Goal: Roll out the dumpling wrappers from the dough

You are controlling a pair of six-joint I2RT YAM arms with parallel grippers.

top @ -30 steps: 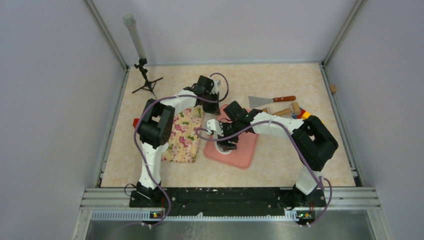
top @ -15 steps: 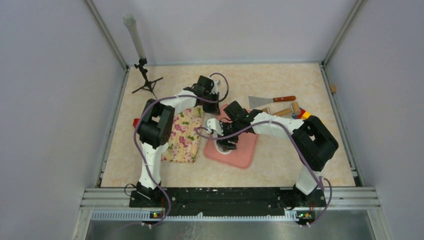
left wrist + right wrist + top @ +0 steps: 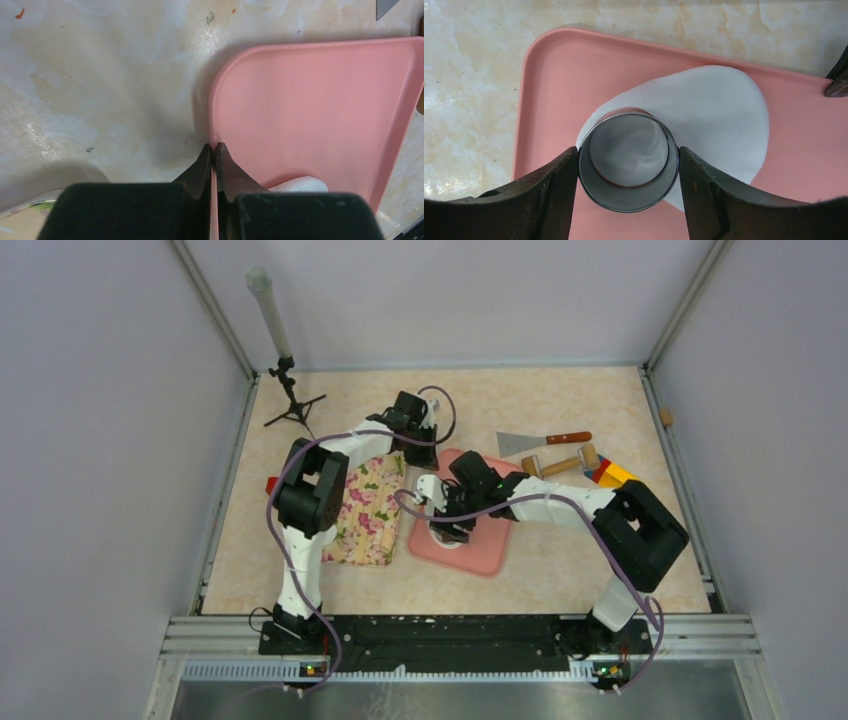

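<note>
Top view: bright, even, diffuse overhead light; shadows under arms short and soft; whole frame sharp; enclosure posts lean outward toward frame edges.

Left wrist view: pale sheen patches on table (image 3: 100,75); soft dark shadow along pink board (image 3: 310,110) left edge; left gripper (image 3: 213,150) close to lens, black, underexposed, blurred.

Right wrist view: ring cutter (image 3: 629,202) inner wall shows grey reflections; dough (image 3: 714,110) matte, not blown out; right gripper (image 3: 628,160) slightly soft at bottom corners.

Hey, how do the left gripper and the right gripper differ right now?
The left gripper is shut, fingertips together; the right gripper stands wide, clamped on the metal ring cutter. The left gripper's tips sit at the rim of the pink board, away from the dough; the right gripper holds the cutter on one end of the dough. Both are at the same board.
</note>
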